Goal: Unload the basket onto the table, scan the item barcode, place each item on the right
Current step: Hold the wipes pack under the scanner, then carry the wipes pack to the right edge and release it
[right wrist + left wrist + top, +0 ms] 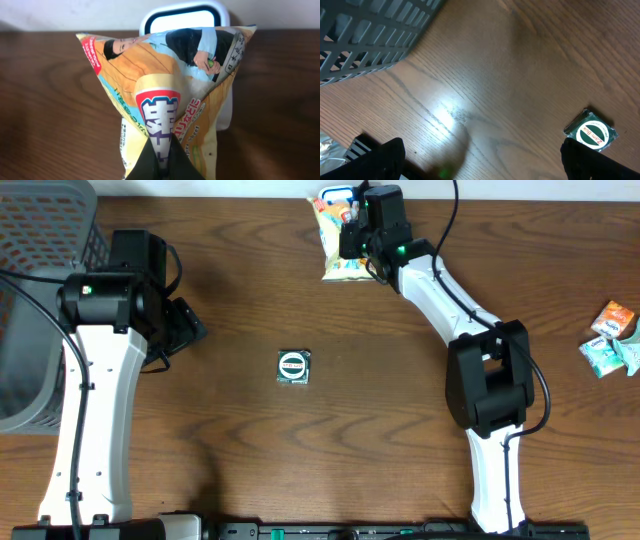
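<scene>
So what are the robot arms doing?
The right gripper is pinching a yellow snack bag at the far side of the table, just in front of a white device, maybe the scanner. The left gripper is open and empty, beside the grey basket. A small packet lies mid-table.
</scene>
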### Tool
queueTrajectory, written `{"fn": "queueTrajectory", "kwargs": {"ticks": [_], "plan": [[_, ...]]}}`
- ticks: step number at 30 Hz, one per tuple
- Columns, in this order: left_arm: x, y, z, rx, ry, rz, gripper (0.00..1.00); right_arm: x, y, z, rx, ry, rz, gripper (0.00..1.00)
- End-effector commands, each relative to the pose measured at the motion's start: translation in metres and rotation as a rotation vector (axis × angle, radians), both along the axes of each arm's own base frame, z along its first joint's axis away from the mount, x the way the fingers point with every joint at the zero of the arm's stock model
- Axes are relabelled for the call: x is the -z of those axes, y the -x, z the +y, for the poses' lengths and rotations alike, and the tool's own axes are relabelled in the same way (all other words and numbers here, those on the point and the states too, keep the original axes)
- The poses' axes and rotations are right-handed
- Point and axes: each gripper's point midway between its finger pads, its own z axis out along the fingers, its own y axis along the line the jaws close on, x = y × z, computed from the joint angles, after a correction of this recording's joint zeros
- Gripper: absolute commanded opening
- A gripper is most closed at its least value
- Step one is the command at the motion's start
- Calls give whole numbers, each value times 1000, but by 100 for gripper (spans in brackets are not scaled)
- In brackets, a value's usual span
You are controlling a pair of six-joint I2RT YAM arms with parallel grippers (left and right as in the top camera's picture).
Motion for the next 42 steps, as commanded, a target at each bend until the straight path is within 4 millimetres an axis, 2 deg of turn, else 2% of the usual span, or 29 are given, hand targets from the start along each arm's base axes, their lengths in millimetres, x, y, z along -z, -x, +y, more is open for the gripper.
{"fn": "queueTrajectory", "kwargs": {"ticks": [1,5,8,10,11,16,19,24,26,27,31,32,34,36,37,42], "plan": [[0,1,3,-10,-8,3,98,-64,-4,-13,24,20,-114,1],[0,1,3,-10,-8,3,98,-106,-1,-57,102,88,-157,1],[0,1,3,-10,-8,3,98,-130,9,-102,173,192,-163,1],[0,1,3,-10,-8,3,97,-141,21,-148,241,314,-141,1],[0,1,3,-10,-8,3,98,-145,31,-185,300,411,-108,1],[0,1,3,-10,-8,3,98,-132,65,-289,441,664,64,1],[0,1,3,-10,-8,3,98,-115,86,-340,514,724,184,1],[0,1,3,-10,-8,3,98,-88,110,-406,649,668,317,1],[0,1,3,-10,-8,3,98,-74,115,-413,643,584,356,1],[0,1,3,-10,-8,3,98,-67,115,-410,609,523,371,1],[0,1,3,-10,-8,3,98,-46,110,-374,432,233,401,2],[0,1,3,-10,-8,3,98,-42,112,-358,377,155,422,4],[0,1,3,-10,-8,3,98,-35,121,-344,337,107,476,4],[0,1,3,-10,-8,3,98,-24,138,-336,322,105,568,4],[0,1,3,-10,-8,3,98,-12,160,-336,327,135,675,1],[0,1,3,-10,-8,3,98,19,211,-337,332,200,893,1]]}}
